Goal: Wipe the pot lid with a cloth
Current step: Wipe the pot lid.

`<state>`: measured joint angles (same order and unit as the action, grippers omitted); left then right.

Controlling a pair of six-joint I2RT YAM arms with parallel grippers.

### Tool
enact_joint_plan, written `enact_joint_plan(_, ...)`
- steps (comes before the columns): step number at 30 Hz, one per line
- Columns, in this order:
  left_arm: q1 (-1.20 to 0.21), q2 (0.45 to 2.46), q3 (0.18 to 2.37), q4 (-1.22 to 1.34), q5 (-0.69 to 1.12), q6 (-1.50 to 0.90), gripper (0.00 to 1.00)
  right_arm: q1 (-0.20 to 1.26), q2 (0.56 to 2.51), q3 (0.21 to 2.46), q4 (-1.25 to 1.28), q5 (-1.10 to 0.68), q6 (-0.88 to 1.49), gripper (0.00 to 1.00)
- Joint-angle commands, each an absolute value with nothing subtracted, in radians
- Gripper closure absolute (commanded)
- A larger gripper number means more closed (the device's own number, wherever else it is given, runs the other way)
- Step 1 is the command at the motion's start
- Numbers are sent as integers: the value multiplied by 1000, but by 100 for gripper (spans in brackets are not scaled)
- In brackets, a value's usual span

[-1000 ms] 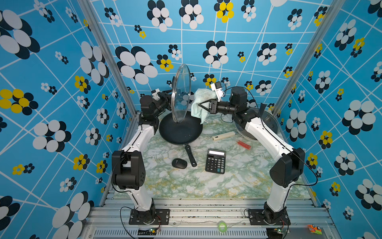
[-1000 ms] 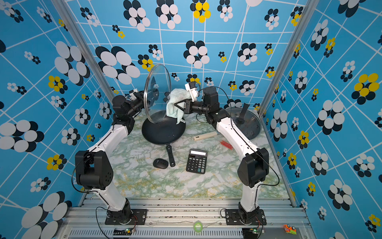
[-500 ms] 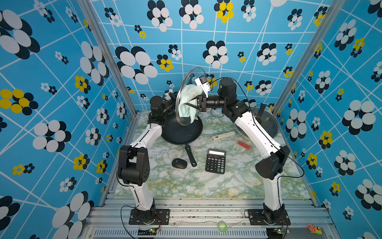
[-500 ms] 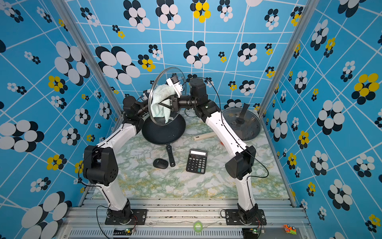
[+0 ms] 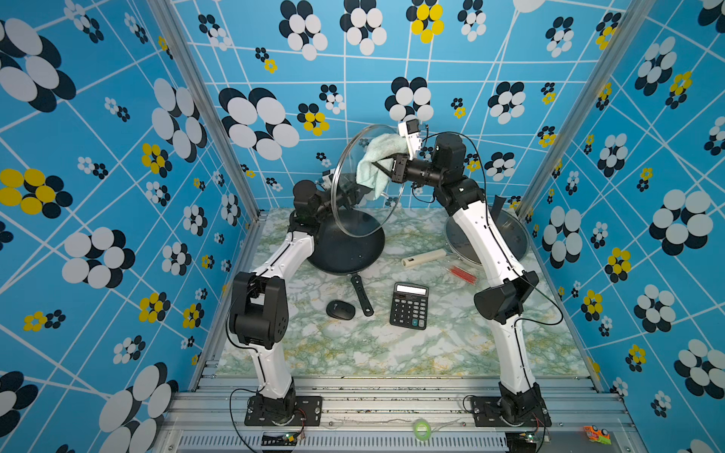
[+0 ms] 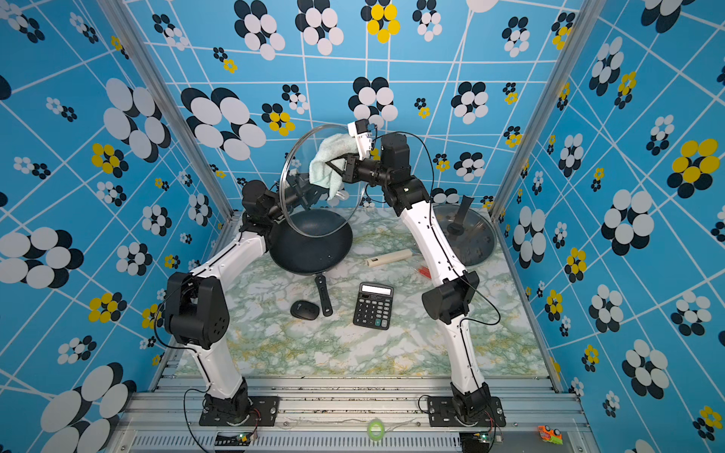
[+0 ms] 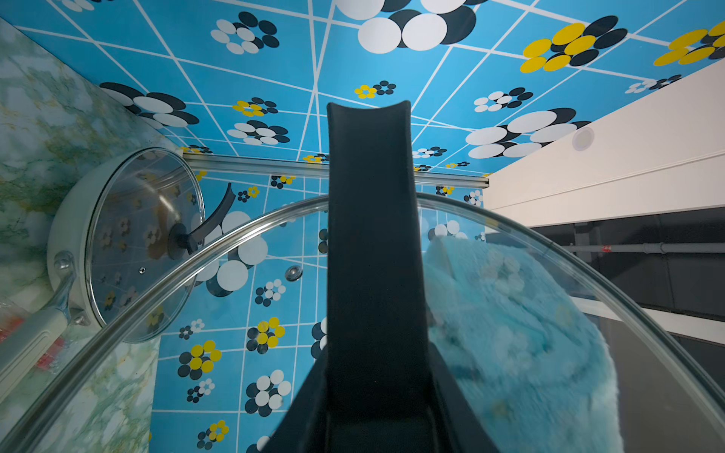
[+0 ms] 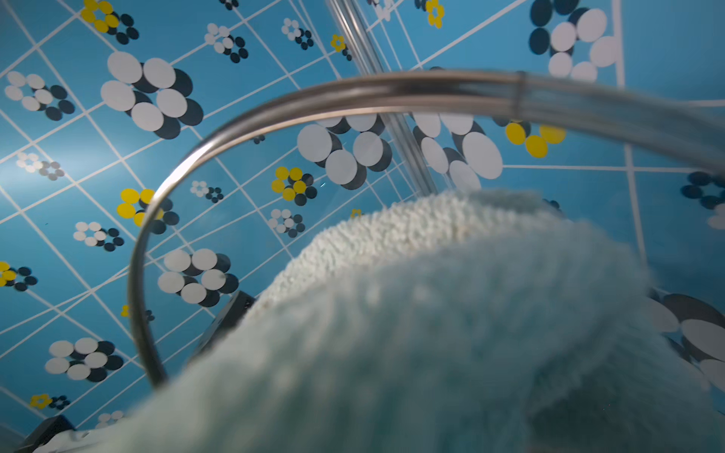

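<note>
Right arm (image 5: pixel 482 235) high, cloth (image 5: pixel 378 162) seemingly against lid (image 5: pixel 365 223)

Blue walls (image 5: pixel 117 157) with white lines and flower prints enclose a green-veined marble tabletop (image 5: pixel 392 353), evenly lit

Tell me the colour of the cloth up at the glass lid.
The cloth is pale mint green, clearest in the right wrist view.

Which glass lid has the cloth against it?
The lid held on edge above the black pan, cloth pressed to it; the other lid covers the white pot.
</note>
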<state>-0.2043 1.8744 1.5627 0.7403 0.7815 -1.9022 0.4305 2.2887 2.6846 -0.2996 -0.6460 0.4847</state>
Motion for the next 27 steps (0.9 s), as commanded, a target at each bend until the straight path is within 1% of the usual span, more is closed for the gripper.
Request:
enact_joint_plan(1, -251, 1829, 1687, 956, 895, -1852, 100, 413, 2344, 2613, -320, -479, 513, 100)
enact_joint_plan(5, -249, 1870, 1759, 996, 869, -1879, 100, 416, 2335, 2503, -332, -500, 494, 100)
enact_joint_plan(10, -242, 1940, 1863, 1011, 825, -1885, 100, 440, 2278, 2319, -249, -566, 479, 100)
enact_joint_plan(16, -216, 1965, 1858, 988, 743, -1834, 100, 510, 2156, 2144, -238, -648, 434, 100)
enact_joint_plan(20, -200, 1973, 1850, 953, 716, -1783, 100, 559, 2059, 2043, -221, -661, 405, 100)
enact_joint_plan(23, -203, 1985, 1860, 922, 725, -1761, 100, 580, 2008, 2025, -197, -663, 405, 100)
enact_joint_plan(27, -213, 2003, 1864, 924, 730, -1761, 100, 583, 1989, 2094, -168, -635, 395, 100)
